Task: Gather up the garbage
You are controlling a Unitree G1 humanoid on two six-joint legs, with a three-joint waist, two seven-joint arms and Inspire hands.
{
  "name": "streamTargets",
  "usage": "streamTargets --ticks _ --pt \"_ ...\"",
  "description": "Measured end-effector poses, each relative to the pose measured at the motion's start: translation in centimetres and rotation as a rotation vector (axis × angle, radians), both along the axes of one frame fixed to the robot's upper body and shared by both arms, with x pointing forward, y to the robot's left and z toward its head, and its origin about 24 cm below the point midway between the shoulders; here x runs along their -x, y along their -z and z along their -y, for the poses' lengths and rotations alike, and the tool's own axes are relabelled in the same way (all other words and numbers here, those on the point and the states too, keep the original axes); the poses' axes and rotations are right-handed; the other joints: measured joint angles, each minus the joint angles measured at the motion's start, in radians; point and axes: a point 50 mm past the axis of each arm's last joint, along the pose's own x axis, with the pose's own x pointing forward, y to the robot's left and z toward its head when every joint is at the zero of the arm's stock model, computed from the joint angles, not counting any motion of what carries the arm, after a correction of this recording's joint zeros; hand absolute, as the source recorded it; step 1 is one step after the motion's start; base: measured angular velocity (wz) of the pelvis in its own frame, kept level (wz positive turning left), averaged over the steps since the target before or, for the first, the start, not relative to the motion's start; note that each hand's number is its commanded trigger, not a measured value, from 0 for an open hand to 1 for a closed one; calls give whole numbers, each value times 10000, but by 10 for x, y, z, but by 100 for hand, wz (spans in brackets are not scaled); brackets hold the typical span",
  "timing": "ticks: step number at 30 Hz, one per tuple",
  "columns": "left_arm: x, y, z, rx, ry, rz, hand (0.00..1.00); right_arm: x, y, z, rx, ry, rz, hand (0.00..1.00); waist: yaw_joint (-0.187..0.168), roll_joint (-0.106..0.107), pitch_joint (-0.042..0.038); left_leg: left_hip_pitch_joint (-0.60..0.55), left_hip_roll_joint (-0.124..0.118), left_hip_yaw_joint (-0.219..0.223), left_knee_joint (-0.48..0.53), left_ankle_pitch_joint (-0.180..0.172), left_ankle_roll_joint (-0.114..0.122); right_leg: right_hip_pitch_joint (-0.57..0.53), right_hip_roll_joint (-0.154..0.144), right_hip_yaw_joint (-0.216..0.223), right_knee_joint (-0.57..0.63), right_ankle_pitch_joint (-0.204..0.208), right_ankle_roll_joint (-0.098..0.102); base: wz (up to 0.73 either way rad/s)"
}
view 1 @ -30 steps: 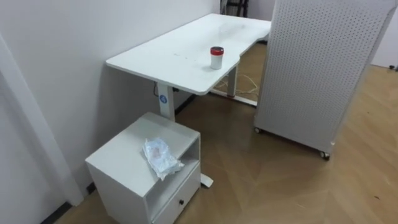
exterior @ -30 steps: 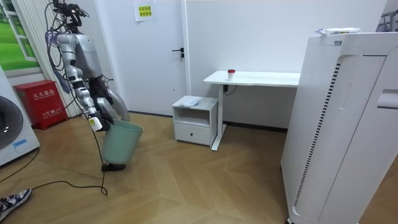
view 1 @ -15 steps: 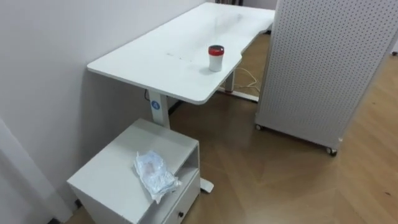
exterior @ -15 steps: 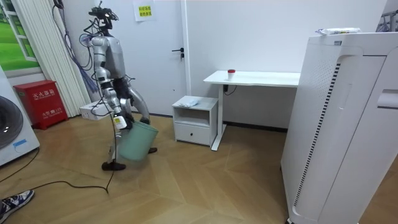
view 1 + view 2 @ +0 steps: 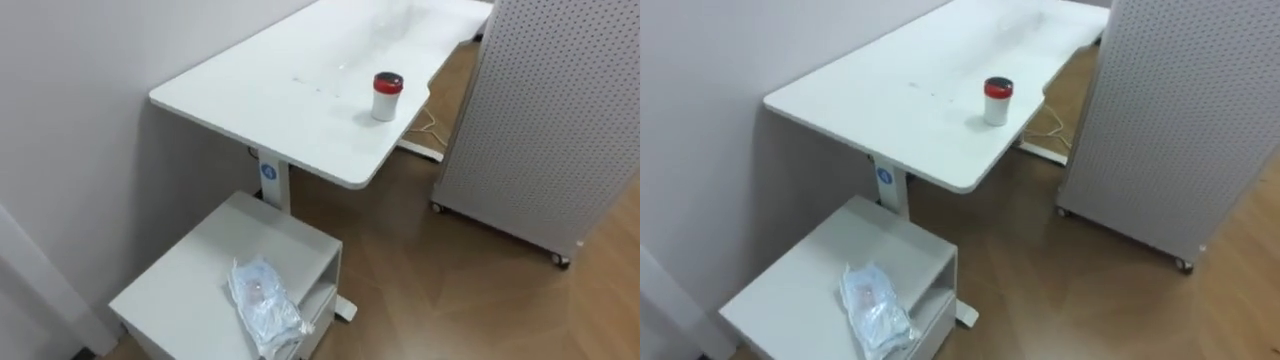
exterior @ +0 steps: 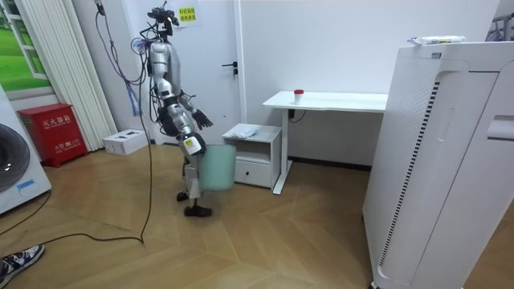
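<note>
Wrapper [image 5: 268,312], crumpled, lying on the white cabinet [image 5: 180,285] beside the desk [image 5: 290,110].
Standing by the cabinet carrying a green bin [image 6: 218,167]; left hand [image 6: 201,120], right hand [image 6: 190,145] too small for telling apart or clamped.

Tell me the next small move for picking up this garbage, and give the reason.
Probably one short step closer to the white cabinet, to bring the crumpled plastic wrapper on its top within reach. The wrapper lies near the cabinet's front edge, and the room view shows the robot just short of the cabinet with the green bin at its side.
</note>
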Motion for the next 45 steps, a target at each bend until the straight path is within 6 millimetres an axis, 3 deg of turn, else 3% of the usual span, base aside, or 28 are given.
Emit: streamTargets --ticks 1,2,5,7,9,11,14,18,20,21,24,32,42,45 --pt "-5 -2 2 -106 90 303 0 4 1 -1 -62 227 -16 100 -80 10 -34 82 86 -14 0 -86 -153 88 145 64 -275 751 -34 35" --pt "-7 -4 3 -159 124 539 0 3 1 -1 -54 257 15 100 -35 74 -73 97 178 -53 56 -119 -238 208 325 33 -342 752 -93 16" --pt "-14 -8 4 -502 90 982 0 -14 -2 -3 33 -59 502 100 -163 249 -21 -111 298 -247 226 -118 -339 165 448 20 -390 707 -235 -7" --pt "-29 -14 5 -793 220 1568 0 -22 -4 -4 67 -184 607 100 -166 220 -1 -286 308 -305 233 -114 -348 -55 518 23 -356 688 -262 -2" --pt "-51 -24 8 -1045 431 2328 0 -32 -6 -5 54 -326 781 100 -171 156 57 -602 294 -305 277 -143 -406 -436 510 56 -189 687 -270 0" --pt "-76 -37 13 -1280 580 3254 0 -47 -10 -8 47 -602 1078 100 -164 71 194 -1065 299 -294 535 -153 -409 -916 457 163 -5 733 -294 -6" --pt "-102 -52 19 -1632 818 4136 0 -57 -13 -8 -4 -590 1285 100 -259 81 259 -1733 300 -327 955 -276 -310 -1506 363 196 367 765 -280 3" --pt "-117 -65 19 -2199 675 5017 0 -75 -21 -9 114 -763 1894 100 -406 149 368 -2535 337 -272 1592 -396 -221 -2309 353 474 867 792 -276 -6" --pt "-128 -74 25 -2472 950 5474 0 -91 -31 -6 418 -1075 2430 100 -443 203 490 -3165 352 -225 2026 -433 -181 -2969 252 498 1282 818 -325 -3" --pt "-132 -76 27 -2504 1017 5604 0 -94 -33 -5 482 -1080 2541 100 -463 205 502 -3348 356 -215 2138 -440 -169 -3167 215 489 1417 811 -337 4" --pt "-149 -89 35 -2782 1124 6228 0 -113 -44 -4 639 -966 3162 100 -488 252 561 -4333 605 -228 3123 -677 -174 -4071 232 452 2171 690 -533 -4" --pt "-171 -110 40 -3468 898 7254 0 -137 -59 -10 723 -1135 4131 100 -751 359 653 -5803 889 -271 4324 -885 -249 -5469 273 473 3027 536 -849 -6" --pt "-176 -118 44 -3974 753 7803 0 -153 -70 -19 830 -1240 4672 100 -1182 273 675 -6711 821 -289 4618 -838 -341 -6474 214 536 3474 472 -1011 1" --pt "-180 -121 45 -4108 776 7863 0 -157 -72 -25 779 -1564 4791 100 -1277 120 744 -6808 820 -266 4628 -834 -354 -6625 224 589 3550 462 -1031 0"
